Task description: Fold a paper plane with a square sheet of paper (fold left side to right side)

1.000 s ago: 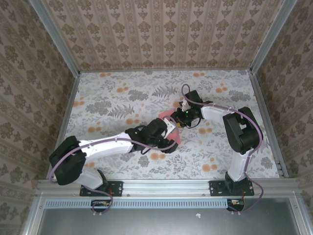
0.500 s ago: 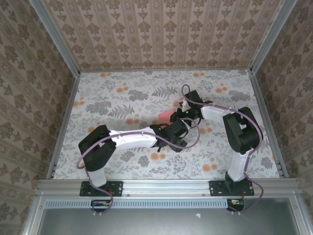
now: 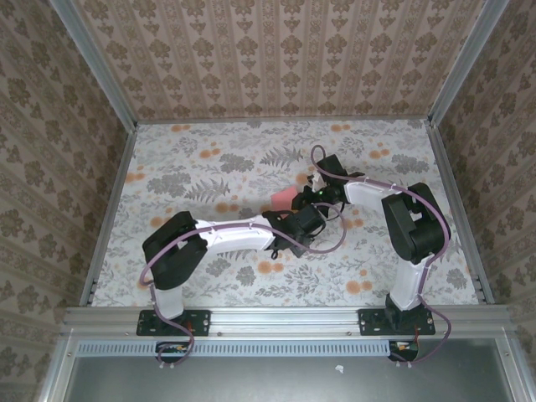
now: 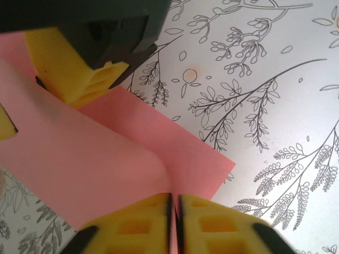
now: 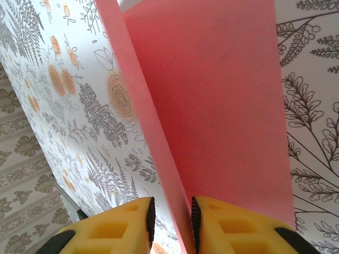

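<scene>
Top external: outstretched left arm (image 3: 239,235), left hand (image 3: 311,218), right hand (image 3: 316,198) at paper (image 3: 284,198)

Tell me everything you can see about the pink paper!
The pink paper is thin, plain and smooth, with no marks on it. It lies on the flowery table, between the two arms. It is partly folded: one layer curls over another in a soft rounded bend, not pressed flat, and a sharp corner lies flat on the table. The left pincer is shut on its edge. A raised flap runs between the fingers of the right pincer, which stand slightly apart.
</scene>
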{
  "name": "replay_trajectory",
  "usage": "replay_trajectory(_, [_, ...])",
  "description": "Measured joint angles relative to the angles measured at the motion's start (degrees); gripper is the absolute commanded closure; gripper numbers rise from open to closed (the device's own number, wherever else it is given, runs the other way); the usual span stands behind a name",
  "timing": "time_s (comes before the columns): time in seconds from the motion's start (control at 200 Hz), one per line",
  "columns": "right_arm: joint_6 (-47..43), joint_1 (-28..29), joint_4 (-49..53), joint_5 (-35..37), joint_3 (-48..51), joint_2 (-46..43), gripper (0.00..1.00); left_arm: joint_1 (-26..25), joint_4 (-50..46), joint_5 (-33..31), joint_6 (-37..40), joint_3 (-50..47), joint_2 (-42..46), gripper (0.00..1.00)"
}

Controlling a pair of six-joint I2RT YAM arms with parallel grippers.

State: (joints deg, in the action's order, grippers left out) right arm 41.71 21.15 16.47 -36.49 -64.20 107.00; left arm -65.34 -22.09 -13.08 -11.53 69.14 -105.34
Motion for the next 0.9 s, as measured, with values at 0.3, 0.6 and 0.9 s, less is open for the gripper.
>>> replay_trajectory(0.3, [-1.88,-1.09,-0.09,1.16,-0.02,-3.13,0.5,6.97,6.4,11.08,-2.23,-7.85,7.08,1.0])
replay_trajectory(0.6, [-3.13,-5.27,-3.19,3.19,6.05,-15.78,0.6,17.81,19.17,29.64,-9.46,-17.27,11.34,1.0])
replay_trajectory(0.9, [-1.7,-0.33,-4.83,3.04,16.65,-16.76,0.87,23.5,22.62,38.07,-12.96,-19.32,11.34,0.99])
